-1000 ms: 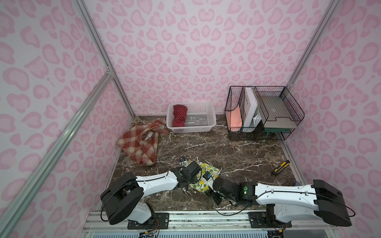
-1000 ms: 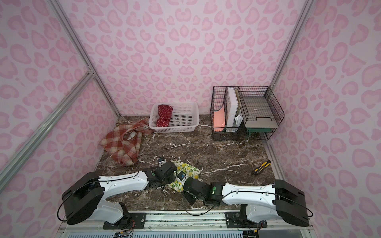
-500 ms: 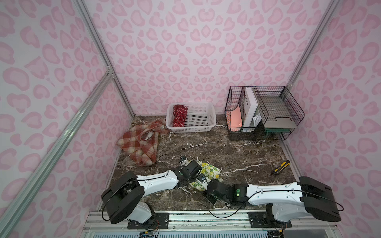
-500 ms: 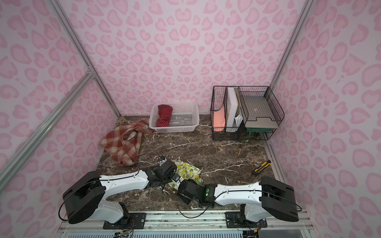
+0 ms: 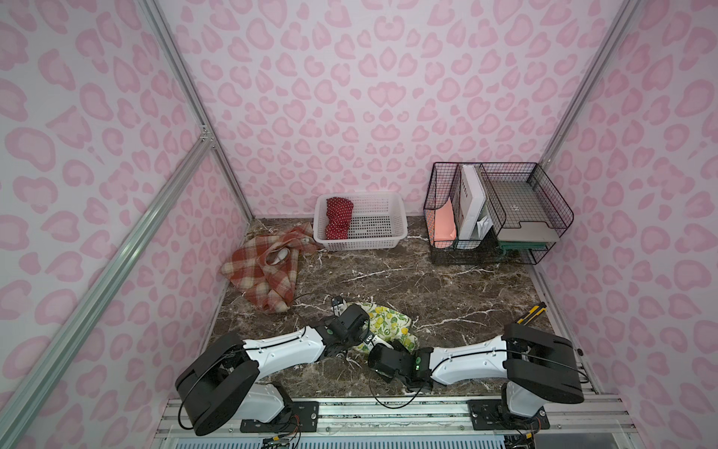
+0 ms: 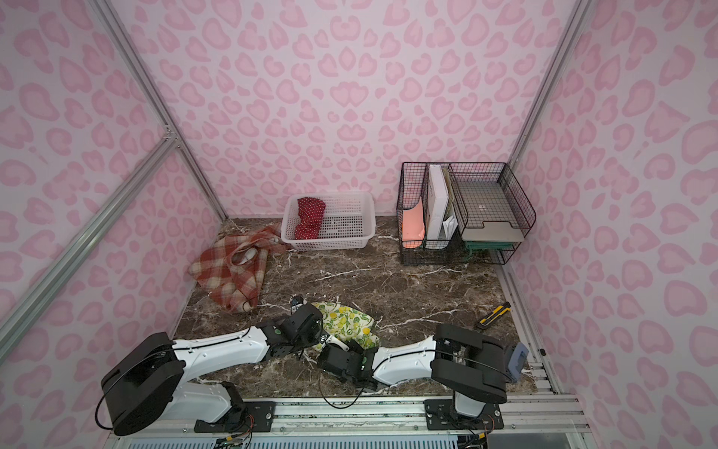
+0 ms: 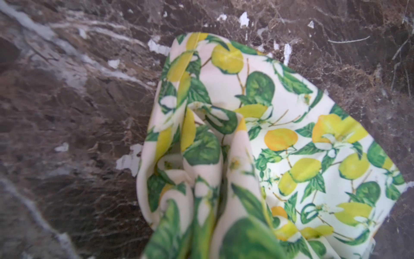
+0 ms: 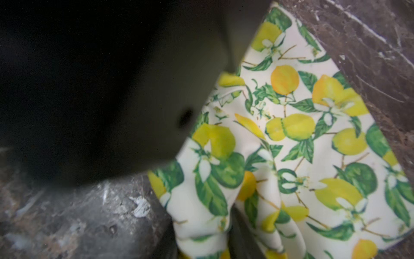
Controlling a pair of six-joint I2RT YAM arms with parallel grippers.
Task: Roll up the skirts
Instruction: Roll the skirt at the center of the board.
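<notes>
Right at the front, both arms are low on the marble table (image 5: pixel 408 272), and the lemon skirt (image 5: pixel 390 324) lies crumpled between and just beyond the two tools. The left gripper (image 5: pixel 359 330) sits on the skirt's near edge. Its wrist view shows the lemon skirt (image 7: pixel 291 134) gathered into tight upright folds that run into the tool, so it is pinched shut on the cloth. The right gripper (image 5: pixel 382 348) is nose to nose with it at the same edge. It is about a third open; whether it is moving I cannot tell.

Up close the print is crisp: yellow lemons and green leaves on cream. From the right wrist, the lemon skirt (image 8: pixel 291 134) fans out flat past the tool, with a dark blurred mass (image 8: pixel 89 89) blocking half the view. Neither wrist camera catches the other skirts, but both top views do.

Farther out, off the left gripper's side, the plaid skirt (image 5: pixel 264 276) lies rumpled and unrolled. Beyond it, well away from both tools, the polka-dot skirt (image 6: pixel 309 217) lies bundled in the white basket (image 5: pixel 388 241).
</notes>
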